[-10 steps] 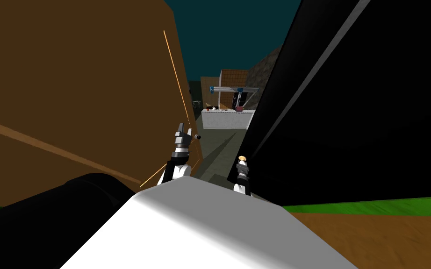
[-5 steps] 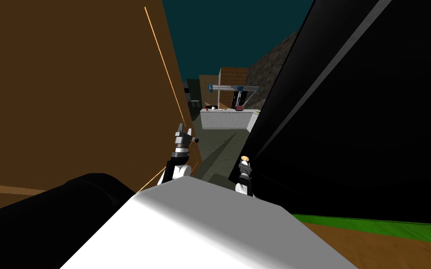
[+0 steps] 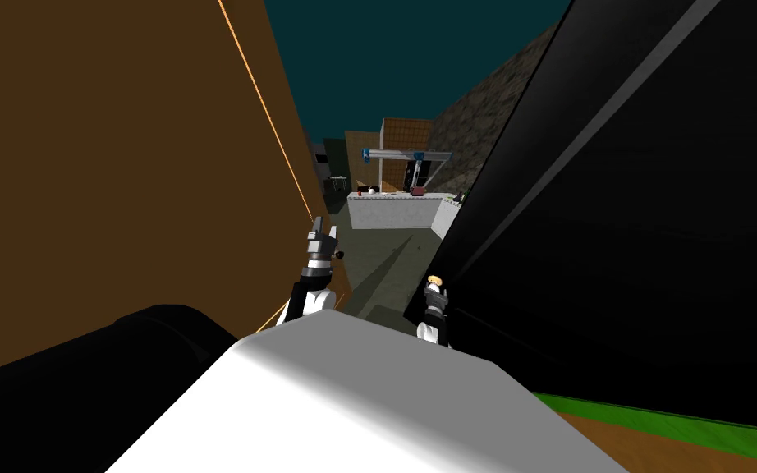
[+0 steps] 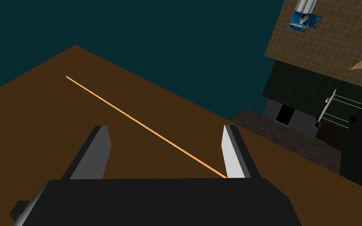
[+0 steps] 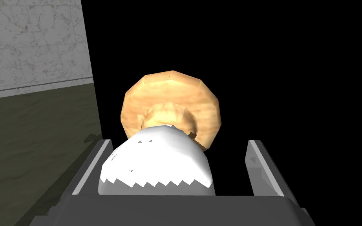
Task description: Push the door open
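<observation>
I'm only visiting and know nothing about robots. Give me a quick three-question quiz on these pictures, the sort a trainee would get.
1. True or false: the left gripper has its fingers shut.
2. What colour is the door beside the left gripper? A) white B) brown C) blue
3. Fill in: the right gripper points at a round, tan ___.
Key: 1 false; 2 B; 3 knob.
</observation>
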Robot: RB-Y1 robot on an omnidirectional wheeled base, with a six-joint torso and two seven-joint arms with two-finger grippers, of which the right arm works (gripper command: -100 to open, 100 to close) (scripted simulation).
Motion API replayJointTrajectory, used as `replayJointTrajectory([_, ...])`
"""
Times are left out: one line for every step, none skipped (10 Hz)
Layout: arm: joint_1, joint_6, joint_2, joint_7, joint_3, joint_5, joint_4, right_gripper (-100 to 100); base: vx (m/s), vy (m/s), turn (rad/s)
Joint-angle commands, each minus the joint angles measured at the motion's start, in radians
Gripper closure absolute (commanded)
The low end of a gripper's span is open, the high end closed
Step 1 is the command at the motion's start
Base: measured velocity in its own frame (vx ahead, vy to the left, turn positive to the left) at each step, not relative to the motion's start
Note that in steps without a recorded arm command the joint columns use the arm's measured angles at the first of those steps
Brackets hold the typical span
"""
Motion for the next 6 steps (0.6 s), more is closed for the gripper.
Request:
replayJointTrajectory([-0.005, -0.003, -0.014, 0.010, -0.032, -0.017, -0.005, 100, 0.163, 0.041, -0.062])
replayJointTrajectory([-0.005, -0.003, -0.014, 0.010, -0.032, -0.017, -0.005, 100, 0.113, 0.023, -0.035])
replayJointTrajectory([-0.007, -0.007, -0.015, 0.014, -0.049, -0.026, -0.003, 100, 0.142, 0.030, -0.055])
replayJointTrajectory([-0.008, -0.010, -0.014, 0.016, -0.060, -0.033, -0.002, 100, 0.199, 0.068, -0.051])
replayJointTrajectory([-0.008, -0.010, -0.014, 0.016, -0.060, -0.033, -0.002, 100, 0.136, 0.043, -0.052])
replayJointTrajectory([-0.009, -0.013, -0.013, 0.020, -0.076, -0.042, 0.000, 100, 0.148, 0.045, -0.046])
